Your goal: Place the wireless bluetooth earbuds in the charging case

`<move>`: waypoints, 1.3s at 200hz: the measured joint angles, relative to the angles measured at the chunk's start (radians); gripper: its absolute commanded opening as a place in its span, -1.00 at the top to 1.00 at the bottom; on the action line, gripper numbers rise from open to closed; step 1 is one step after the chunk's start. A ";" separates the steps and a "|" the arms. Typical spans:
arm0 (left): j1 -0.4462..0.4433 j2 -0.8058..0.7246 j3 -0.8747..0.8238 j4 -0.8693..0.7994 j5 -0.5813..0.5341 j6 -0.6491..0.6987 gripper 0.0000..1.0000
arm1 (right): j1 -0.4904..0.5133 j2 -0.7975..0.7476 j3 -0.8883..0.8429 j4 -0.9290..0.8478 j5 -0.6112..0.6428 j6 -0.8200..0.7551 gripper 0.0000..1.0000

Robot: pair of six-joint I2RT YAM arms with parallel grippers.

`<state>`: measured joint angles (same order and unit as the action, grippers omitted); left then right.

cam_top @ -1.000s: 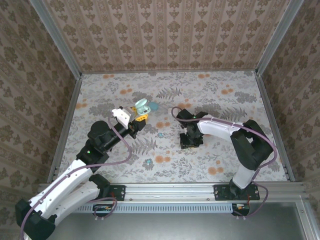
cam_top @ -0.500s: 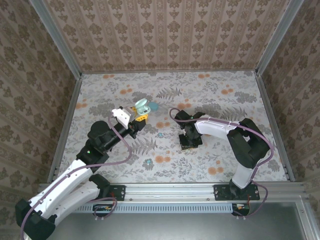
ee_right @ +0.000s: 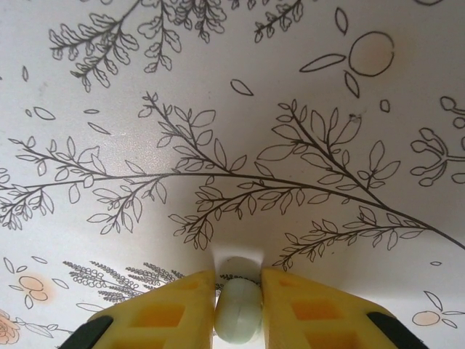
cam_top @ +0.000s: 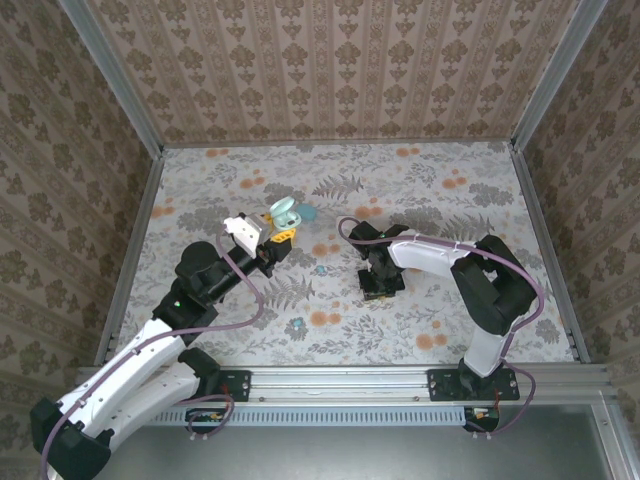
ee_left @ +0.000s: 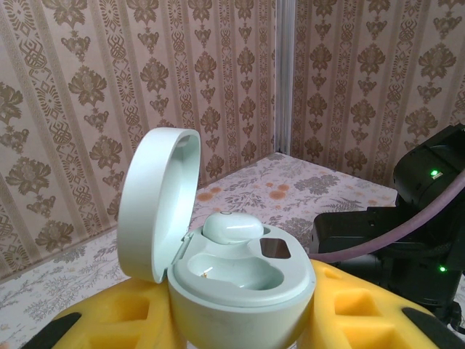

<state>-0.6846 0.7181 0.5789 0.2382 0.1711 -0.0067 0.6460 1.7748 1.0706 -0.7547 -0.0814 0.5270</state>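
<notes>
Being pinched on the table (ee_right: 218, 87) by the right gripper (ee_right: 238, 289), the whitish earbud (ee_right: 238, 316) could be squirted loose on lifting, being so rounded — the open charging case (ee_left: 247, 287) is being clamped by the left gripper (ee_left: 236, 327).

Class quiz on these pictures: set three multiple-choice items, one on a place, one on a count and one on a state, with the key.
1. Where is the open charging case?
A. Lying on the table.
B. Between the left gripper's yellow pads.
C. Under the right arm's base.

2. How many earbuds sit in the case?
A. None.
B. Two.
C. One.

3. What state is the right gripper in?
A. Shut on a pale earbud.
B. Wide open.
C. Gripping the case.

Key:
1 B: the left wrist view shows the case standing between the pads.
2 C: one seated earbud fills one socket, and the other socket is empty.
3 A: the fingers press the pale earbud from both sides.
</notes>
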 measured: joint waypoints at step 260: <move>-0.023 0.239 0.000 0.079 0.121 -0.026 0.63 | -0.205 -0.678 -0.023 0.259 -0.396 0.176 0.56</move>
<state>-0.7071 0.9569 0.5793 0.3168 0.2920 -0.0322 0.4412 1.0973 1.0481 -0.4957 -0.4778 0.7029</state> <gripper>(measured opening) 0.347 0.221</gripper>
